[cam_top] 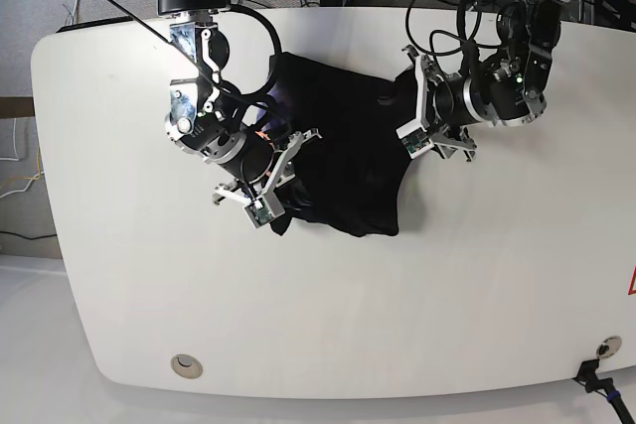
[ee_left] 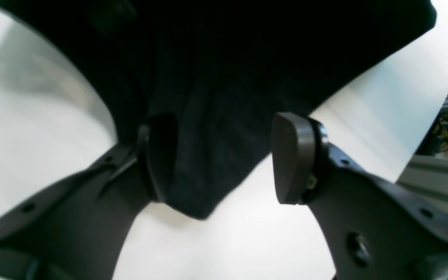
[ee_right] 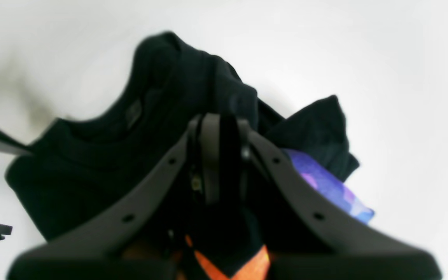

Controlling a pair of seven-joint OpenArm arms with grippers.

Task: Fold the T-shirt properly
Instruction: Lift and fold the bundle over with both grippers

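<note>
R gripper (ee_right: 222,163) clamped on T-shirt (cam_top: 343,151) edge; L gripper (ee_left: 224,159) jaws apart, straddling opposite corner, nothing pinched.

You are looking at a T-shirt (cam_top: 343,156) of soft, matt black cloth with a faint rib, carrying a smoother purple and orange print. The right end effector (ee_right: 222,163) is showing matt dark plastic fingers (ee_right: 210,155). The table (cam_top: 397,325) is looking smooth, white, slightly glossy.

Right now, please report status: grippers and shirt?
Right gripper shut on shirt. Left gripper open, cloth corner between jaws, not gripped. Shirt held up off table. Nothing in the way.
</note>
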